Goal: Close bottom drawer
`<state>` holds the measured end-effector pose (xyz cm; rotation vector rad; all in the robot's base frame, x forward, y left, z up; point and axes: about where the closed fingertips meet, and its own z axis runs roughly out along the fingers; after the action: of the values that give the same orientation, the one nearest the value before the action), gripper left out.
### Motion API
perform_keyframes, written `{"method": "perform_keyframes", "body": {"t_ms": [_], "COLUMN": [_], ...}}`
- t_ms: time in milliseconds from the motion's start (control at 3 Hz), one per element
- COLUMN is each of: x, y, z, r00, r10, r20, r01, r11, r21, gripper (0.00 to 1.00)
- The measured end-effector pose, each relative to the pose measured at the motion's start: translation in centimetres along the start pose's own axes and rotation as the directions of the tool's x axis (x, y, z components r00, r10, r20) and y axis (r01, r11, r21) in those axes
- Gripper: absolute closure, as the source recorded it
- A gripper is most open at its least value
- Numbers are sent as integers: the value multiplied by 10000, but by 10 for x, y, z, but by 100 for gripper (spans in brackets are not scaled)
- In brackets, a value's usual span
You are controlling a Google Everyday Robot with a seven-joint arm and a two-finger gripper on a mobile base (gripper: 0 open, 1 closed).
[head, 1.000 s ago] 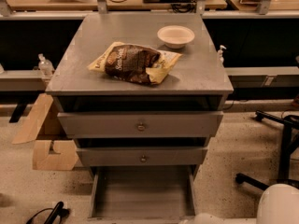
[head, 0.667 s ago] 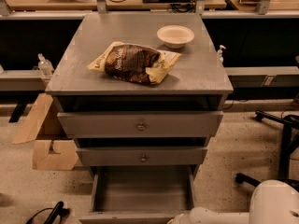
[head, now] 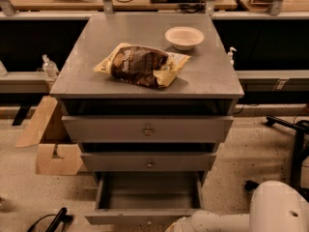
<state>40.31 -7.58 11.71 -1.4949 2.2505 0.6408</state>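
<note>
Jaws: I cannot tell their state, since the gripper lies past the bottom edge of my view. Only the white arm [head: 217, 220] shows, reaching in from the lower right to just beside the bottom drawer [head: 140, 217]. That drawer is pulled well out of the grey cabinet [head: 145, 88], its low flat front nearest the camera. Above it are two knobbed drawers [head: 147, 131]. On the cabinet top lie a snack bag [head: 140, 65] and, apart from it, a pale bowl [head: 184, 36]. A cardboard box [head: 48, 139] sits on the floor to the left.
</note>
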Motion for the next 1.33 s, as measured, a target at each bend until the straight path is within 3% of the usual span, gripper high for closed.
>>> {"method": "perform_keyframes", "body": {"t_ms": [333, 667, 1000, 1333], "x": [0, -29, -31, -59], "y": [0, -33, -33, -63], "z": [0, 15, 15, 27], "r00": [10000, 9992, 9990, 9965], "r10": [0, -381, -425, -812], "r20": [0, -93, -104, -211], "r01": [0, 383, 427, 819], "r11": [10000, 9991, 9989, 9960], "r21": [0, 184, 202, 362], "gripper": [100, 100, 100, 100]}}
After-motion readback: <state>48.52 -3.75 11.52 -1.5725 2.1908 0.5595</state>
